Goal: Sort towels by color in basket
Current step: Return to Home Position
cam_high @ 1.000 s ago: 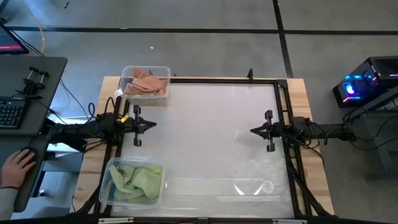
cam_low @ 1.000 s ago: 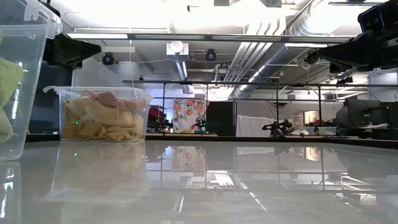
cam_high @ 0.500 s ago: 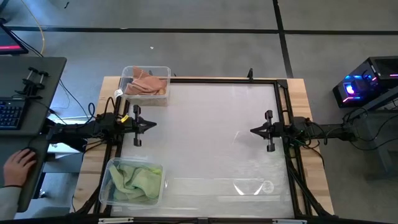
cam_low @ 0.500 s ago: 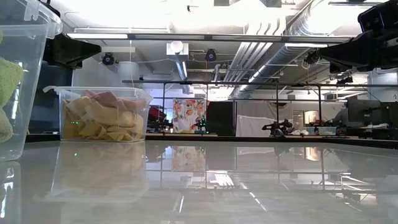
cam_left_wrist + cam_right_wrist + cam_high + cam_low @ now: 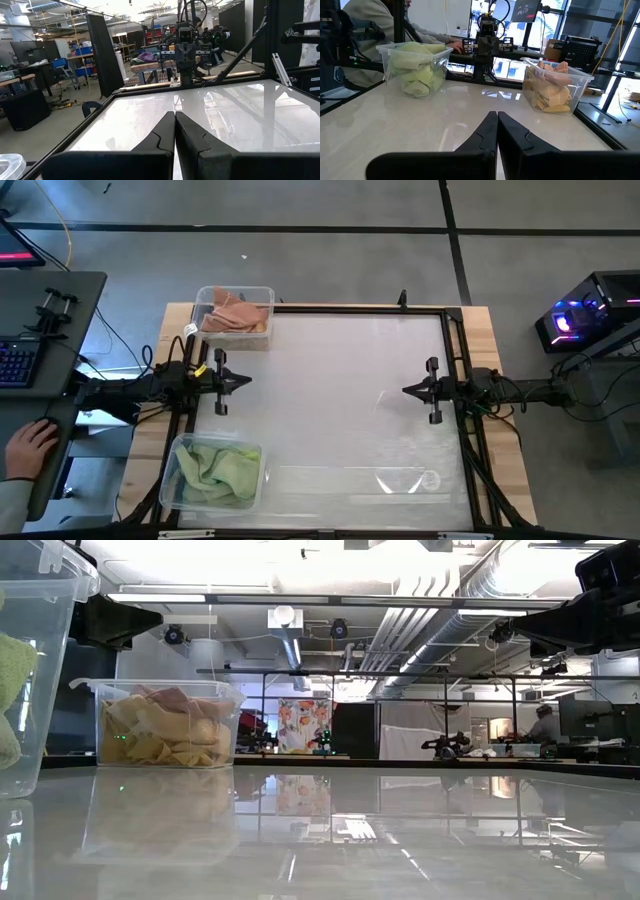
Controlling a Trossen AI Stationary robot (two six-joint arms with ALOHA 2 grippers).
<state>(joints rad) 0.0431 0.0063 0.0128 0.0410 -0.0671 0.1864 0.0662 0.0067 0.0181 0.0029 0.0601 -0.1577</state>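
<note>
Light green towels [image 5: 222,470] fill a clear bin at the table's near left corner, also in the right wrist view [image 5: 415,67]. Salmon pink and mustard towels [image 5: 236,315] lie in a second clear bin at the far left corner, seen in the low view [image 5: 165,730] and the right wrist view [image 5: 552,87]. My left gripper [image 5: 247,381] hovers shut at the left edge between the two bins. My right gripper [image 5: 405,391] hovers shut at the right edge. Both hold nothing.
The white tabletop [image 5: 340,400] lies bare between the arms, framed by a black rail. A person's hand [image 5: 30,445] rests at a desk left of the table, and the person shows behind the green bin in the right wrist view [image 5: 375,20].
</note>
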